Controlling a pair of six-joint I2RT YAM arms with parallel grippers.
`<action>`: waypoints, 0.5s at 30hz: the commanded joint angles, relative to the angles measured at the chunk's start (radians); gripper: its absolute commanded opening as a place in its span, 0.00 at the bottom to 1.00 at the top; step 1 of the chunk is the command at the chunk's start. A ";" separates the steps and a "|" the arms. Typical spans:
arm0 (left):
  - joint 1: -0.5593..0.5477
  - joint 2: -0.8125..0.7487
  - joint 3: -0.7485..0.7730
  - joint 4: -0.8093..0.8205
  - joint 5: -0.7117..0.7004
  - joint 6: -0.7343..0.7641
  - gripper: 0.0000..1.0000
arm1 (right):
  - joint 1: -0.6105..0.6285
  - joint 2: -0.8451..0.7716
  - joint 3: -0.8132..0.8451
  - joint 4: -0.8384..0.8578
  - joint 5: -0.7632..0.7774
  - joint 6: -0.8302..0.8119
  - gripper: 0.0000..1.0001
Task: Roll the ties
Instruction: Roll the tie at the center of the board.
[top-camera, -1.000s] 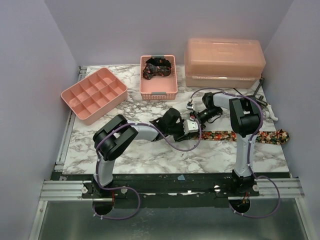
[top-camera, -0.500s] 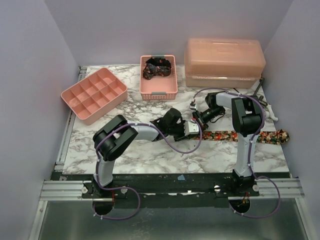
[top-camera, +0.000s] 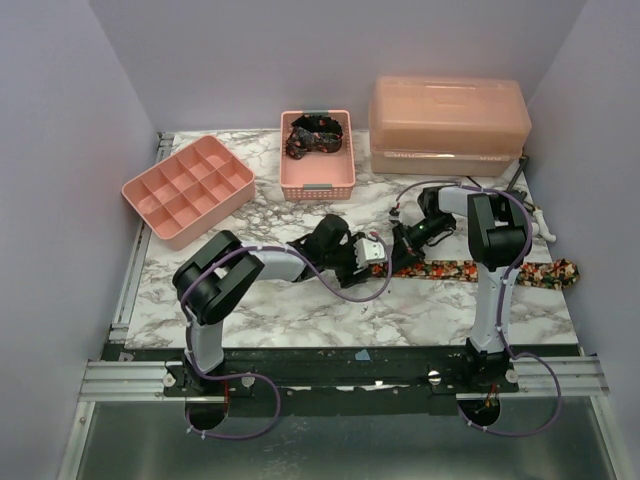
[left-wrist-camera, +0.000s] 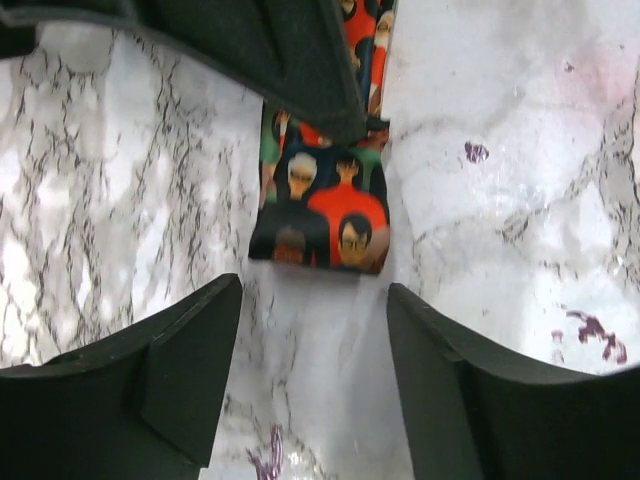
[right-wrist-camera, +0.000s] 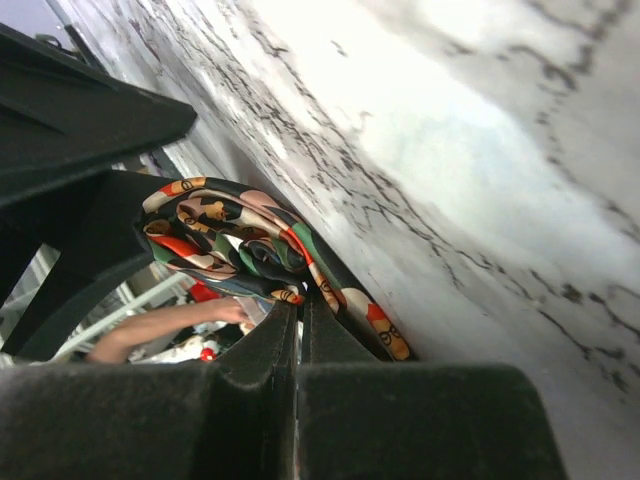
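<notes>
Marble table (top-camera: 300, 300): the tie (left-wrist-camera: 325, 215) looked limp, light and slick; right gripper (right-wrist-camera: 298, 325) pinched its curled end, left gripper (left-wrist-camera: 314, 300) gaped empty just short of it, and a nip across the width seemed best.

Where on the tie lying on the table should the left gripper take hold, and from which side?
Probably the rolled end of the tie, pinched across its width from above. It lies in a small thick coil, narrower than the gap of the open left gripper, long edges facing the fingers; the right gripper clamps the strip just behind.
</notes>
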 joint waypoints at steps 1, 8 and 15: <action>0.041 -0.040 -0.120 0.023 0.092 -0.064 0.69 | -0.008 0.070 -0.030 0.090 0.159 0.007 0.01; 0.048 -0.037 -0.158 0.229 0.168 -0.131 0.72 | -0.007 0.103 -0.034 0.096 0.203 -0.011 0.01; 0.045 0.060 -0.082 0.288 0.154 -0.122 0.64 | -0.007 0.130 -0.019 0.081 0.233 -0.036 0.01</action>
